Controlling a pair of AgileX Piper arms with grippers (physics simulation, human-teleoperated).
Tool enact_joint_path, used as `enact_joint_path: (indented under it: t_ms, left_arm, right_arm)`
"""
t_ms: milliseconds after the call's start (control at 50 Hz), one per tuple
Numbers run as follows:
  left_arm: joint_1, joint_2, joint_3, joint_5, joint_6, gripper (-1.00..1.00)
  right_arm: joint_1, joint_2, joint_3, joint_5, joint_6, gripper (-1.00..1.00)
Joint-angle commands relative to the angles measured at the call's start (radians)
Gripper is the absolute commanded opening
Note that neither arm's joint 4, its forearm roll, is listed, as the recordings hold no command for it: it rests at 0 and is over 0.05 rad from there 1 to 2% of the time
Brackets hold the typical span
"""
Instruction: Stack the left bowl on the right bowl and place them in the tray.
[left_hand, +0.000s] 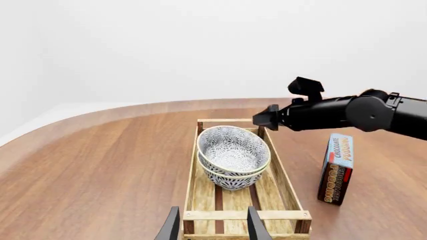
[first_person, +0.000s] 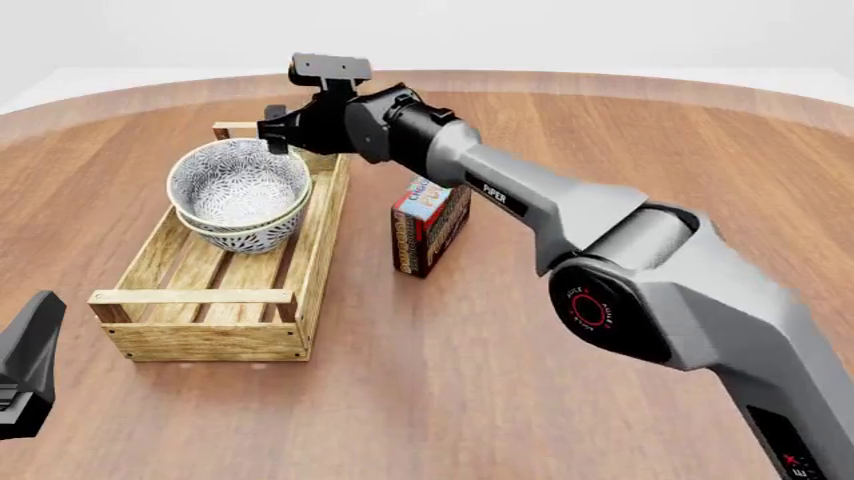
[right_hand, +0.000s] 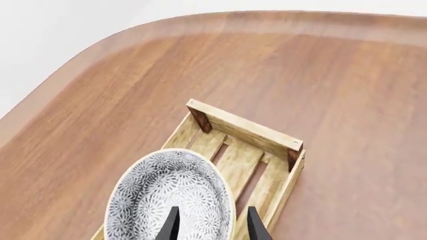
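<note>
Our left gripper (left_hand: 212, 227), fingers apart, faces the tray (first_person: 140, 264).
Stacked bowls (first_person: 240, 195) sit inside; our right gripper (right_hand: 209, 225) hovers above them, empty, fingers apart.

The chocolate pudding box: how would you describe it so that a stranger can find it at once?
Find the long wooden tray holding two stacked patterned bowls. Just right of it, on the bare table, stands the chocolate pudding box, upright, under the right arm. It is the only printed carton, dark brown with a blue top.

two bowls (first_person: 240, 195), one tray (first_person: 200, 325), one box (first_person: 427, 228)
</note>
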Motion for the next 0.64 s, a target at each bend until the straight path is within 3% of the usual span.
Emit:
enact_joint_path:
  t_ms: [20,640]
  left_arm:
    - [0.000,0.000,0.000,0.000,0.000,1.00]
    - [0.000,0.000,0.000,0.000,0.000,1.00]
  right_arm:
    - [-0.001,-0.132,0.097,-0.016,-0.050,1.00]
    - [-0.024,-0.694,0.743,-0.295,-0.179,1.00]
